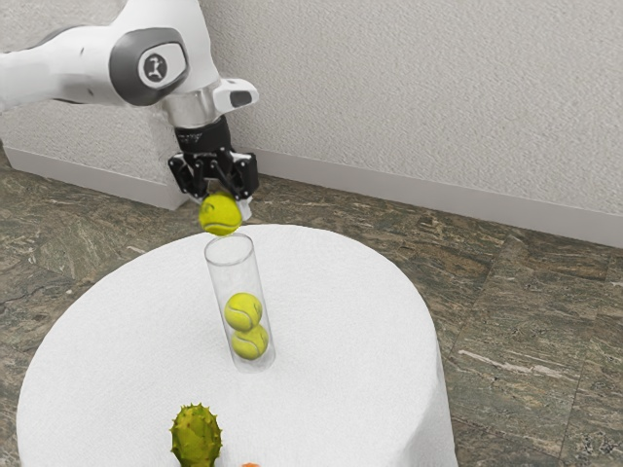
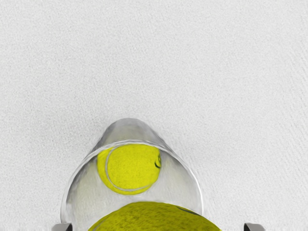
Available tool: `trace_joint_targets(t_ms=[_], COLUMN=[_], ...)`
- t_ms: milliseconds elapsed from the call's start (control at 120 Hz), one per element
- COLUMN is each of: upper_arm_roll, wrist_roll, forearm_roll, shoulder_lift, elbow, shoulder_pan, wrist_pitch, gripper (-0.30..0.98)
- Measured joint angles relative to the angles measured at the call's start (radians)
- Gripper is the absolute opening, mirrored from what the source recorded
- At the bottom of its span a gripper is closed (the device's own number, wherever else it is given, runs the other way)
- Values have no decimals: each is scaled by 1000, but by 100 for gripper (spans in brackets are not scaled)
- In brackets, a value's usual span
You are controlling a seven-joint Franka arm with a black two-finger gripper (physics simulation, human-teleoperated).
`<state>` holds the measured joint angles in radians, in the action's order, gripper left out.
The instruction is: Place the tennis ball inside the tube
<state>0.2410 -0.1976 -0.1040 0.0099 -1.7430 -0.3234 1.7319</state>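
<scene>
Jaws round pale-seamed yellow ball (image 1: pixel 220 214)

A spiny green-yellow fruit (image 1: pixel 197 437) sits on a round table (image 1: pixel 341 321) draped in white, near the exterior view's lower edge. Just beside it, toward that view's right, peeks the top of an orange object (image 1: pixel 251 465), too little in sight to identify. Behind, a pale textured wall (image 1: pixel 419 88) meets a grey baseboard (image 1: pixel 438 198) above a mottled brown-grey floor (image 1: pixel 526 292).
</scene>
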Motion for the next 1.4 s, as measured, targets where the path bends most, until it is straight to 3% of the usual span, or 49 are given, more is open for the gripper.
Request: trace_joint_targets(t_ms=[200,433,633,1092,1300,1400], upper_arm_roll=[7,-6,-11,-19,-17,-16], wrist_roll=[-48,-86,-114,-179,-198,-203], forearm_roll=[-21,-57,-82,-124,-141,-111], shoulder_lift=[43,75,77,41,8,-17], elbow=[1,4,6,-37,-72,-71], shoulder_pan=[-73,181,97,78,76,73], wrist_pitch=[-11,-14,-7,24,41,45], gripper=[37,38,36,32,51,58])
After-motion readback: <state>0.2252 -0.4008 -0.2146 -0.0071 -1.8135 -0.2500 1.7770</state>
